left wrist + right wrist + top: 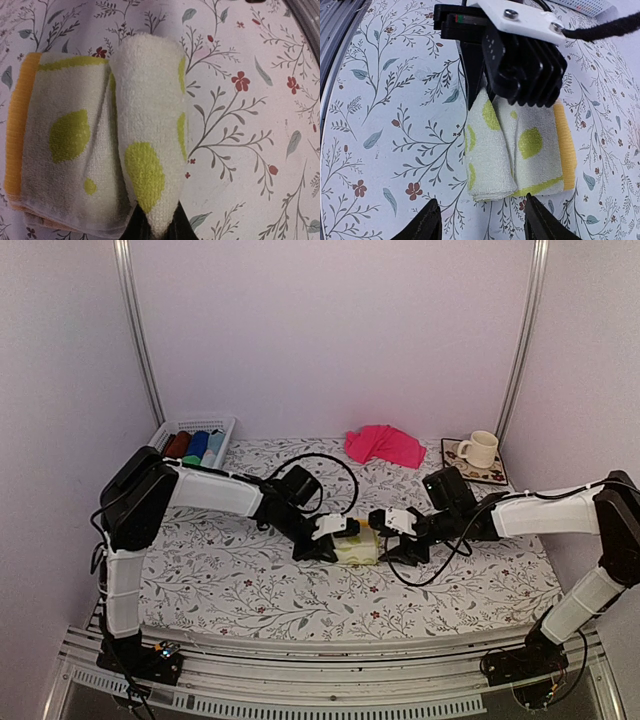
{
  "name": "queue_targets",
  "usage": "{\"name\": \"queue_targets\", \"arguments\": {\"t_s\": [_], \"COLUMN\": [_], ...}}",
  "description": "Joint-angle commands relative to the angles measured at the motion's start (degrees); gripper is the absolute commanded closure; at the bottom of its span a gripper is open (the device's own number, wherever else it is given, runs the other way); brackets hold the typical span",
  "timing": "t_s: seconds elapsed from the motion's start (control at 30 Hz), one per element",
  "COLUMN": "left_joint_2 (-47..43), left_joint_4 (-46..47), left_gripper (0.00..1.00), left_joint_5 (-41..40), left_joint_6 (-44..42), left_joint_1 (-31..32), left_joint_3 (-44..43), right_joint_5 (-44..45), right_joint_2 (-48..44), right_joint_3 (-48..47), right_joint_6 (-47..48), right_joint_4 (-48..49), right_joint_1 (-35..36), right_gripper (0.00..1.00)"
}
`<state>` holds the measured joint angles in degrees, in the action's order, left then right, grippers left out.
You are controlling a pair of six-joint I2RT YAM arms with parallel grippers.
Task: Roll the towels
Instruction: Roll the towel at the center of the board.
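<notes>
- While it lay partly rolled on the floral-print table [250, 580], the lime-yellow patterned terry towel [358, 548] had its roll pinched in the left gripper [154, 228].
- The right gripper [482, 222] stood wide and empty just beside it.
- The crumpled hot-pink towel [385, 445] lay well apart, at the table's far edge.

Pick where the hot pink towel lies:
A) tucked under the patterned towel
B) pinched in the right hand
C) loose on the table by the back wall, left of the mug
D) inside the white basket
C: the pink towel lies crumpled on the table near the back wall, just left of the mug.
</notes>
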<state>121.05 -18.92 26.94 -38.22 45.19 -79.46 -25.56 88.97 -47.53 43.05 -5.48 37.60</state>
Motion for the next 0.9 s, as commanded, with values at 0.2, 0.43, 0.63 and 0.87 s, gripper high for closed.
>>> {"name": "queue_targets", "arguments": {"t_s": [0.2, 0.43, 0.63, 0.87], "left_joint_2": [6.11, 7.98, 8.01, 8.18], "left_joint_4": [-15.26, -18.51, -18.96, -19.13], "left_gripper": [0.98, 0.97, 0.96, 0.91], "left_joint_5": [4.44, 4.17, 4.97, 7.62], "left_joint_6": [5.30, 6.89, 6.63, 6.92], "left_joint_1": [-1.40, -1.38, -1.56, -2.73], "left_joint_3": [-8.88, -11.25, -11.52, -11.90], "right_joint_5": [9.60, 13.49, 19.29, 18.44], "right_joint_2": [3.78, 9.90, 14.71, 16.91], "right_joint_3": [-0.08, -3.79, -5.65, -6.78], "right_joint_6": [7.83, 10.45, 9.42, 8.68], "right_joint_4": [7.33, 7.77, 8.13, 6.97], "right_joint_1": [5.58, 8.15, 8.34, 8.30], "right_gripper": [0.44, 0.45, 0.48, 0.56]}}
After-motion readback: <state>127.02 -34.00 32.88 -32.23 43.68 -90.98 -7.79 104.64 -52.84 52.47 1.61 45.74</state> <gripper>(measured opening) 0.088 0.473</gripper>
